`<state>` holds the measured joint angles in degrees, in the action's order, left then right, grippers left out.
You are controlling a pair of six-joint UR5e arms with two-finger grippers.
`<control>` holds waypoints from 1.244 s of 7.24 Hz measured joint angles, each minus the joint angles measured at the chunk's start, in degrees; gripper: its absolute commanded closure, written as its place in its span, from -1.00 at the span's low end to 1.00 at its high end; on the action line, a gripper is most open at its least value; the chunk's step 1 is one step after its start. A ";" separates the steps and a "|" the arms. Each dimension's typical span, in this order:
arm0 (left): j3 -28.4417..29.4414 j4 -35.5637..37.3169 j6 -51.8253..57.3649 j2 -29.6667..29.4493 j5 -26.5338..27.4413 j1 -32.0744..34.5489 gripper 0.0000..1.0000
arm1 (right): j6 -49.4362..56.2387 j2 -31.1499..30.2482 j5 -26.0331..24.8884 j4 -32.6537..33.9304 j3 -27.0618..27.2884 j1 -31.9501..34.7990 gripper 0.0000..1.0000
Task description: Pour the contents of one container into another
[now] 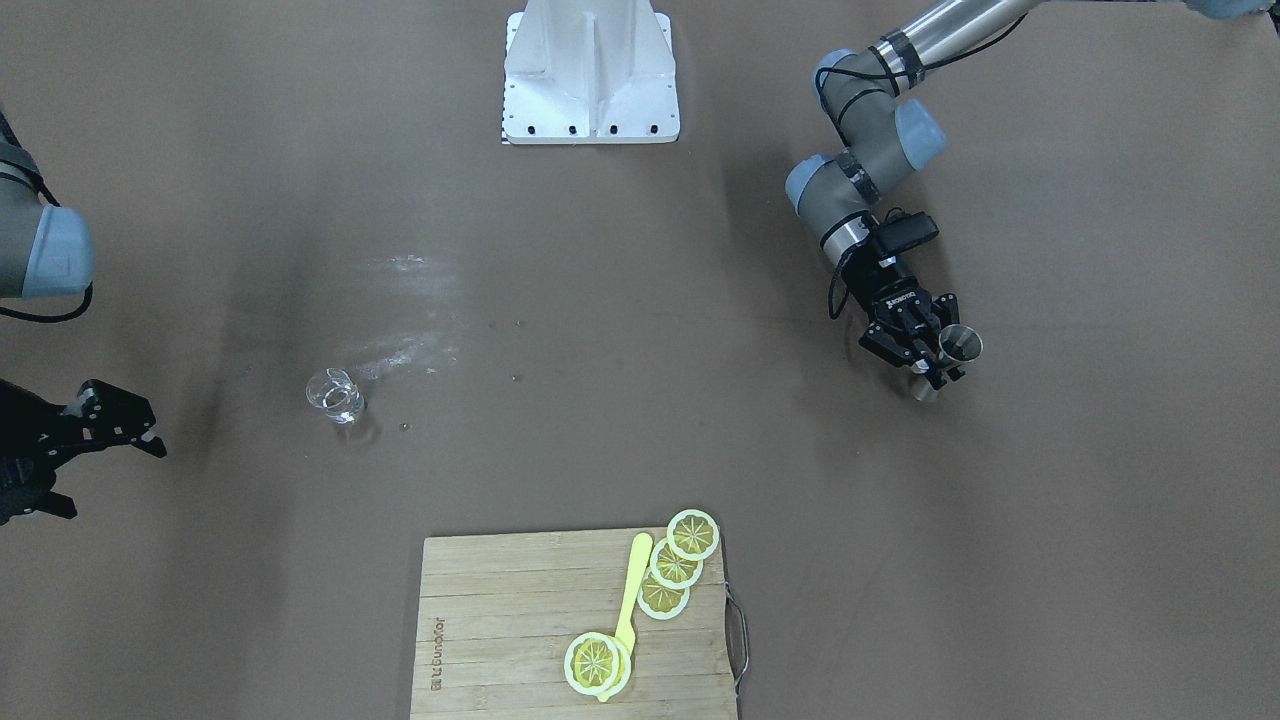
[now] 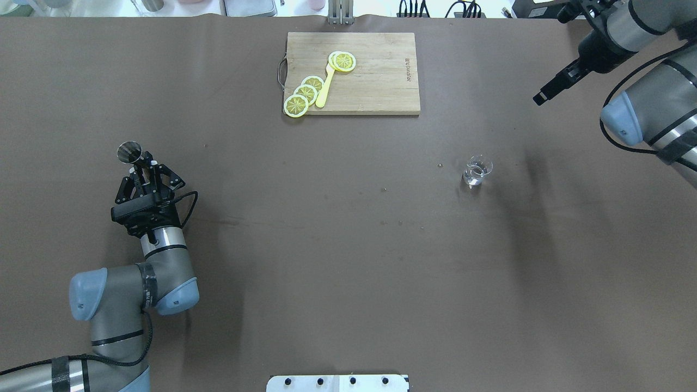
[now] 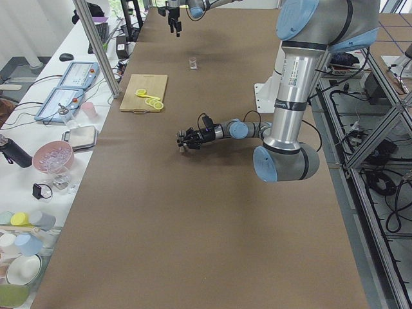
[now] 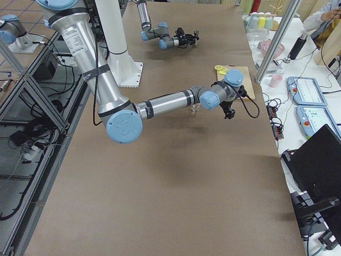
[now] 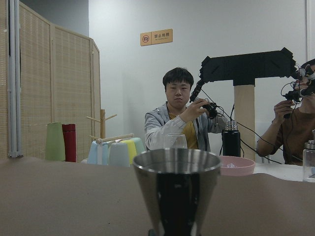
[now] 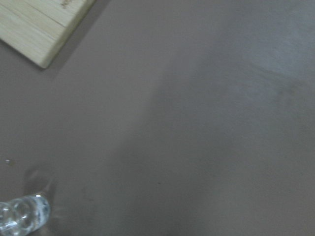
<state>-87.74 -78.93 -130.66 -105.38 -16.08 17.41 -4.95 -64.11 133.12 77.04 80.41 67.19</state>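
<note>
A steel jigger (image 1: 960, 345) stands upright on the brown table on my left side, and its rim shows at the lower middle of the left wrist view (image 5: 177, 162). My left gripper (image 1: 938, 368) is shut on the jigger's narrow waist, low and reaching in level with the table. From overhead the jigger (image 2: 129, 152) shows just ahead of that gripper (image 2: 144, 166). A small clear glass (image 1: 335, 395) stands alone on my right side (image 2: 477, 170), and the right wrist view catches it at the bottom left corner (image 6: 22, 219). My right gripper (image 1: 112, 478) hangs open and empty above the table, well apart from the glass.
A wooden cutting board (image 1: 500, 620) at the table's far edge carries several lemon slices (image 1: 675, 565) and a yellow utensil (image 1: 632, 590). The white robot base (image 1: 590, 75) sits on the robot's side. Operators sit beyond the table's far edge.
</note>
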 measured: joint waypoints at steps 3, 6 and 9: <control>0.14 0.04 -0.60 0.00 0.55 -0.21 -0.98 | -0.55 0.68 -12.64 13.50 0.73 2.08 -0.99; 0.26 2.30 -4.53 0.03 2.64 -0.30 -0.98 | -1.81 -5.74 -12.54 17.05 5.94 5.83 -0.99; -0.67 2.82 -4.92 0.11 2.89 -0.62 -0.98 | -1.91 -14.92 -5.09 16.84 9.14 12.95 -0.99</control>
<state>-88.42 -76.11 -135.59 -105.27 -13.19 16.80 -6.86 -79.03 128.03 93.88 89.56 80.13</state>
